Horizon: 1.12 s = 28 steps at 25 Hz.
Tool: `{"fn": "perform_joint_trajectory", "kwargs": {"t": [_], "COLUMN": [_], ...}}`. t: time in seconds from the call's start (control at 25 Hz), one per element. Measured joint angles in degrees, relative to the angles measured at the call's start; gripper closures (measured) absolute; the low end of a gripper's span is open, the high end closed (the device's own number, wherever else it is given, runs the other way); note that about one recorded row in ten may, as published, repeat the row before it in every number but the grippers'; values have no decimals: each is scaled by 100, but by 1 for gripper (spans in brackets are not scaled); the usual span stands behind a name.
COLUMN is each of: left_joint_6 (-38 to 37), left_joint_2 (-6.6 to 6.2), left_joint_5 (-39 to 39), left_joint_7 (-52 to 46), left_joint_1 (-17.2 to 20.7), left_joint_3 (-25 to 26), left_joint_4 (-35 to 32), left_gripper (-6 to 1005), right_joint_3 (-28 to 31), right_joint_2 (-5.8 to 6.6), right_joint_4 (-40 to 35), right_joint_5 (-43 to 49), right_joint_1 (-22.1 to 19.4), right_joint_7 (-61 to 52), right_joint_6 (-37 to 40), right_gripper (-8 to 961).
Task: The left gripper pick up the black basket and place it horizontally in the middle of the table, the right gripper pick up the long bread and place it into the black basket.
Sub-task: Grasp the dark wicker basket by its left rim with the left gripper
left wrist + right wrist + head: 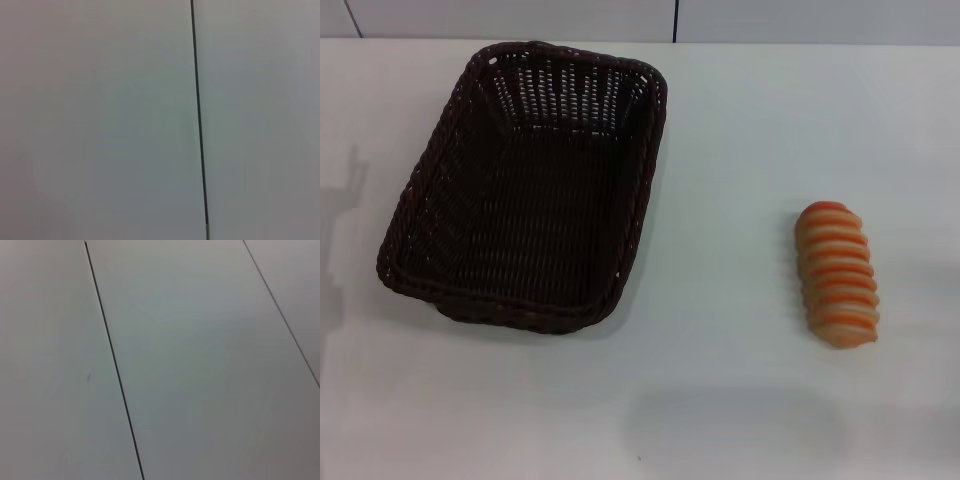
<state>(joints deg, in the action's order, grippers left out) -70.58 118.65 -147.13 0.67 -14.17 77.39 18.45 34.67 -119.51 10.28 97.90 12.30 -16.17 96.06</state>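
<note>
Black basket [520, 190] lengthwise on worktop [720, 400], left side; long bread [837, 274] well right. Neither pincer visible, state unknown. Best gripped at braided rim, lifted, rotated crosswise, centred.

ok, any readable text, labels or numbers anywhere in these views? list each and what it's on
None. The basket, the bread and the table carry no words, labels, brands or numbers in the head view. Both wrist views show only plain pale panels with dark seams, with no print on them.
</note>
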Motion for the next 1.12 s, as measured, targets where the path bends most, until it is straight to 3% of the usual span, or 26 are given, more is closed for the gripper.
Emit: {"fn": "perform_joint_trajectory", "kwargs": {"t": [0.36, 0.48, 0.56, 0.68, 0.88, 1.0, 1.12], "left_joint_6": [175, 1180, 2674, 3882, 6353, 8315, 8622], "left_joint_2": [-65, -278, -498, -631, -682, -697, -657], "left_joint_5": [-21, -305, -794, -1227, -1804, -1804, -1802], "left_joint_7": [-82, -48, 2, -13, 100, 459, 531], "left_joint_1": [27, 215, 384, 492, 646, 645, 645], "left_joint_3": [-112, -37, 172, 363, 585, 632, 677], "left_joint_4": [459, 1527, 2729, 3769, 5704, 6915, 7102], "left_gripper": [193, 194, 195, 195, 197, 200, 205], "right_joint_3": [-75, -125, -186, -239, -269, -290, -292], "right_joint_2": [-2, 1, 8, 7, 7, 5, 2], "right_joint_4": [10, 11, 10, 13, 17, 17, 15], "right_joint_5": [0, 0, 0, 0, 0, 0, 0], "right_joint_1": [0, 0, -1, -6, -22, -44, -53], "right_joint_7": [0, -1, -9, -8, -27, -14, -12], "right_joint_6": [1, 11, 23, 29, 3, -4, -12], "right_gripper": [156, 156, 157, 157, 157, 157, 156]}}
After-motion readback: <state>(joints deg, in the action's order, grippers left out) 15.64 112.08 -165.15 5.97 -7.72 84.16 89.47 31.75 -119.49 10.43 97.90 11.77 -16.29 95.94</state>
